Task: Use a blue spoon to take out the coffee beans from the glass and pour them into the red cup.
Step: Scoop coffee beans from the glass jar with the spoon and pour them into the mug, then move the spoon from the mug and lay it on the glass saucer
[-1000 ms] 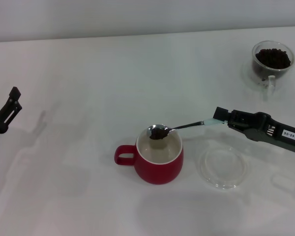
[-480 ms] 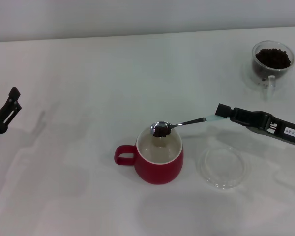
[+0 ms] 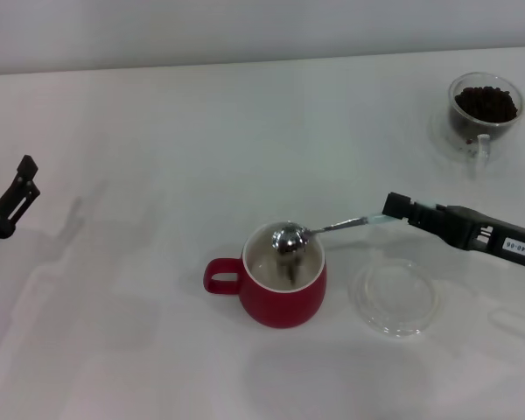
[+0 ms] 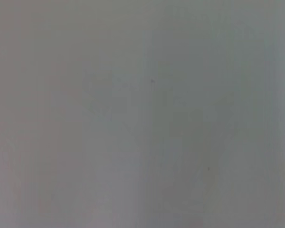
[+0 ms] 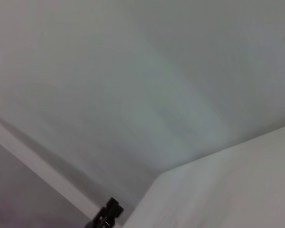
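Head view shows the right gripper (image 3: 395, 210) reaching in from the right, its jaws closed on the pale handle of the blue spoon (image 3: 325, 227). The spoon's metal bowl is turned over above the mouth of the red cup (image 3: 280, 282), rounded back facing up, and a few dark coffee beans (image 3: 290, 273) show inside the cup below it. Just right of the cup lies a shallow clear dish (image 3: 395, 297). The glass (image 3: 484, 107) stands far off at the back right (dark beans heaped inside, handle toward the front). At the left edge the left gripper (image 3: 16, 194) hangs apart from everything; whether its jaws are open I cannot tell.
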Tool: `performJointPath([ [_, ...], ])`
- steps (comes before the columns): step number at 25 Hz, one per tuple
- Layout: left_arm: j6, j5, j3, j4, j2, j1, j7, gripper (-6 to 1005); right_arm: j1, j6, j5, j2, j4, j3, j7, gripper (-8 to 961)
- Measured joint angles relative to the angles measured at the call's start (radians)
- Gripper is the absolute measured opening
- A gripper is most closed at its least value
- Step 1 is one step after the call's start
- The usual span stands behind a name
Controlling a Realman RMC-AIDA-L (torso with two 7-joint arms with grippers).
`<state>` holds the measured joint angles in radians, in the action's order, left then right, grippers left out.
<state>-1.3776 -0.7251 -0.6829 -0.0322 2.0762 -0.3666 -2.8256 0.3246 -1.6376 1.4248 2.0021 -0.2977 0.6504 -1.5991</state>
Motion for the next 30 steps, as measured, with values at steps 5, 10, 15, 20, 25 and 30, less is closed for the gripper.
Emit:
performJointPath([
  [5,0.015,0.001,0.000,0.000,0.001,-0.004,0.000,877,-0.006,0.001,-0.007,0.000,0.000,0.001,-0.087,150],
  [10,0.025,0.001,-0.001,-0.001,0.001,-0.006,0.000,876,-0.014,-0.017,-0.001,-0.007,0.000,-0.013,-0.086,150],
  [15,0.029,0.002,-0.001,-0.005,0.003,-0.004,0.000,876,-0.010,-0.059,0.015,-0.018,0.000,-0.025,-0.020,150],
  [20,0.025,-0.001,-0.004,-0.008,0.002,-0.005,0.000,877,-0.014,-0.076,0.019,-0.021,0.007,-0.087,0.111,150],
  [25,0.027,-0.006,-0.006,-0.007,0.002,-0.006,0.000,877,-0.040,-0.080,0.019,-0.052,0.002,-0.121,0.276,150],
  [30,0.057,-0.006,-0.007,-0.007,0.001,-0.019,0.000,877,-0.082,-0.076,0.012,-0.100,0.000,-0.121,0.273,151],
])
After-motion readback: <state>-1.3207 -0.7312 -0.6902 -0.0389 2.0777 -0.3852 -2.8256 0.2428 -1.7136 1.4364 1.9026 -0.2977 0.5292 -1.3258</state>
